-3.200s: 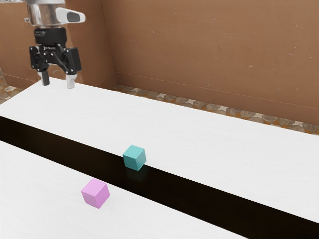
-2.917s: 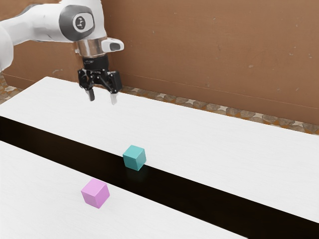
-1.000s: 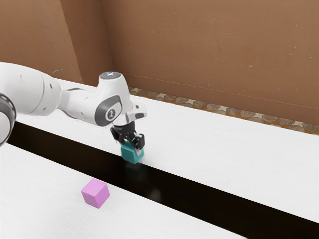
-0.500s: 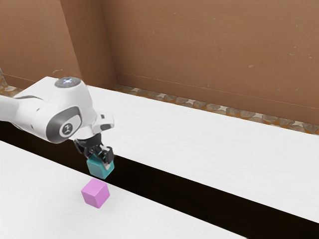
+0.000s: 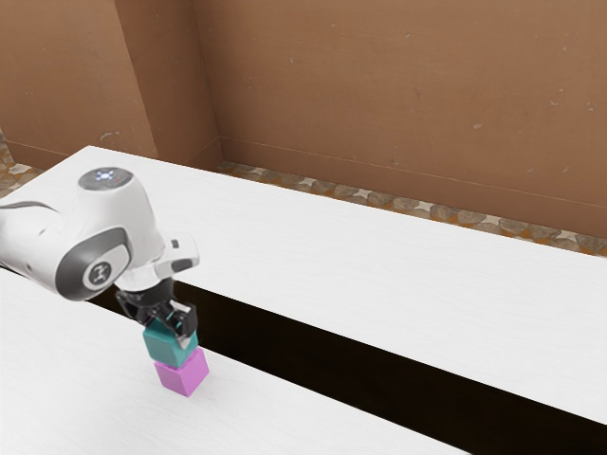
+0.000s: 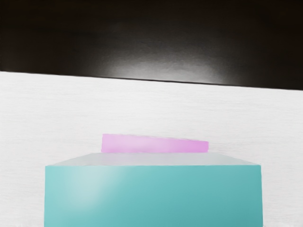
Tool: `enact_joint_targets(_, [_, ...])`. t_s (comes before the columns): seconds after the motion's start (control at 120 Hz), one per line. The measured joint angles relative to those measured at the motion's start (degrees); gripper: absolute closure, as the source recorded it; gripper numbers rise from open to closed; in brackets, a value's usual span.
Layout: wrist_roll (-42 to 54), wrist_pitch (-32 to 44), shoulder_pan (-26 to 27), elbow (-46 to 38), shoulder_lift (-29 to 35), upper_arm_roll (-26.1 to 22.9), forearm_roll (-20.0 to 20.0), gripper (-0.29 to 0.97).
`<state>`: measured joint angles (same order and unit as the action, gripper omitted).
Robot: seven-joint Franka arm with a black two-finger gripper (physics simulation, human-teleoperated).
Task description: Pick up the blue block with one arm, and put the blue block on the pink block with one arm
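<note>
- Two small cubes are counted: one blue block [image 5: 168,347] and one pink block [image 5: 186,373], both smooth, matte and sharp-edged.
- The blue block is set on top of the pink block, slightly offset, on the white, faintly grained counter [image 5: 398,256], just beside the edge of its glossy black strip [image 5: 332,360].
- One rounded white arm [image 5: 95,246] is bent low over the stack, with the wrist pointed downward.
- The single black gripper [image 5: 171,322] is clamped on the blue block's upper sides.
</note>
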<state>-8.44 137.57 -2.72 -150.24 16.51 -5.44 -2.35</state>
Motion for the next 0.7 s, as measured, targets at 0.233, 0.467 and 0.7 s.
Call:
enact_joint_targets(0.233, [-0.9,-0.3,0.0,-0.5,0.0,0.0,0.2,0.14])
enact_joint_targets(0.467, [-1.3,-4.2,-0.1,10.0,-0.4,1.0,-0.7,0.05])
enact_joint_targets(0.7, [0.8,-26.6,-1.0,48.1,-12.5,7.2,5.2,0.02])
